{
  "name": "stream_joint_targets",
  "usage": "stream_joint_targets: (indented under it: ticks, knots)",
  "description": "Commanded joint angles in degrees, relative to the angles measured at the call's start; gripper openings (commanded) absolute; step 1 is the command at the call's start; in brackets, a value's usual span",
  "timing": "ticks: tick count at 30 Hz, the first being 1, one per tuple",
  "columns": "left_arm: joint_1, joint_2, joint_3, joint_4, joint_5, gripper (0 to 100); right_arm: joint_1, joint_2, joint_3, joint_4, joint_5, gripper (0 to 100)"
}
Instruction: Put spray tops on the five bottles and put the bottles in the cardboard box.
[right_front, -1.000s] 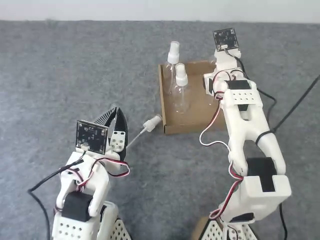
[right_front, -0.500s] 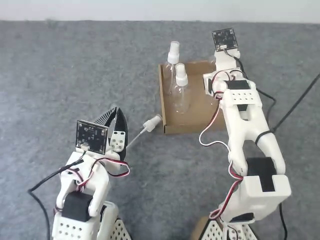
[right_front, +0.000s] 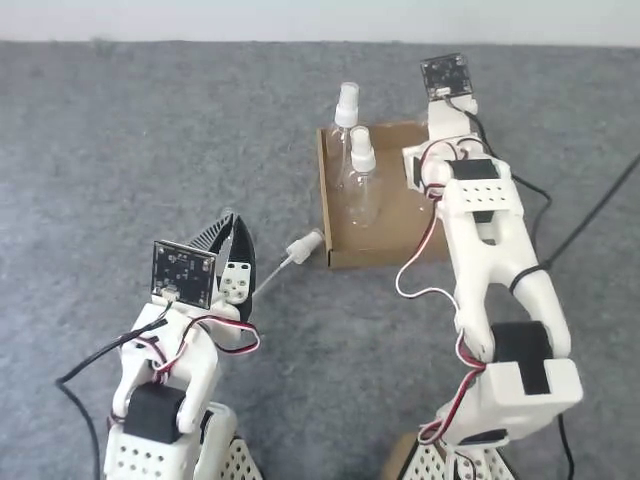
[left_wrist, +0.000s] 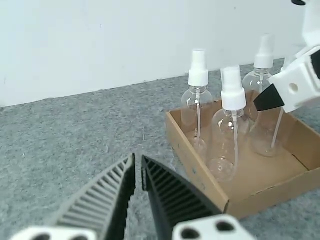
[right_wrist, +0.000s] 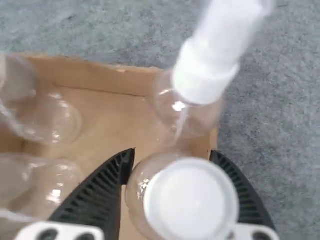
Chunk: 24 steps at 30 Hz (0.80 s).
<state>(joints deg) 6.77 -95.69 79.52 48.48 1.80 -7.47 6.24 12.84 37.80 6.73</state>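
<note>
Loosely within right end effector, capped bottle

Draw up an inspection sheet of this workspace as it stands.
Surface: grey carpet.
Job's things: cardboard box holds upright bottles with spray tops, among them a corner bottle and a middle bottle. A loose spray top lies on the carpet beside the box's near corner.
Clutter: nothing seen.
Grippers: left gripper raised over the carpet, fingers shut, empty. Right gripper over the box, fingers parted around a bottle with its top on.
Cables: servo wires loop along both arms; a black cable trails on the carpet.
Surroundings: white wall behind.
</note>
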Motion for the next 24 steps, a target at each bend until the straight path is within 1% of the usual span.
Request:
stream_joint_targets:
  ticks: [1, 24]
  knots:
    - [-0.18, 0.44, -0.4, -1.67, -0.18, 1, -0.75, -4.53, -3.16, 0.57, -0.18, 16.0]
    - [-0.18, 0.44, -0.4, -1.49, -0.09, 1, -0.13, -2.86, -3.34, -1.89, -0.09, 16.1]
